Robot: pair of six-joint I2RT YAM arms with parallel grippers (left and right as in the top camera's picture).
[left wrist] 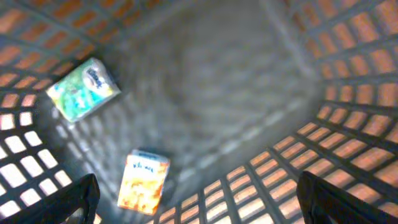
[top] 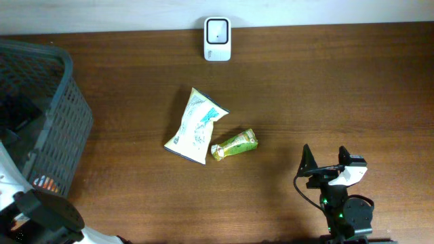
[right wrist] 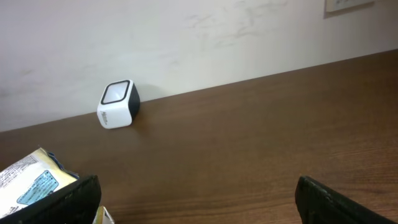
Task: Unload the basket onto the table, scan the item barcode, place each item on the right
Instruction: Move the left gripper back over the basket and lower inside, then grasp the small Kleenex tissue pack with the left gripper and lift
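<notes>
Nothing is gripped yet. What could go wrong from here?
1. The white bag and green packet seem to touch, so the open right gripper may drag both.
2. No barcode shows on either; it may face away from the scanner.
3. The open left gripper is over the basket and might snag its mesh.

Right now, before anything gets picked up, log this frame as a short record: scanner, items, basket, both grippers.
scanner: white, at the far edge of the table
items on table: white-blue bag and green packet, side by side, mid-table
basket: grey mesh, left side; holds green-blue pack and orange pack
left gripper: open, empty, over the basket
right gripper: open, empty, near edge, right of the items
scan: not begun
</notes>
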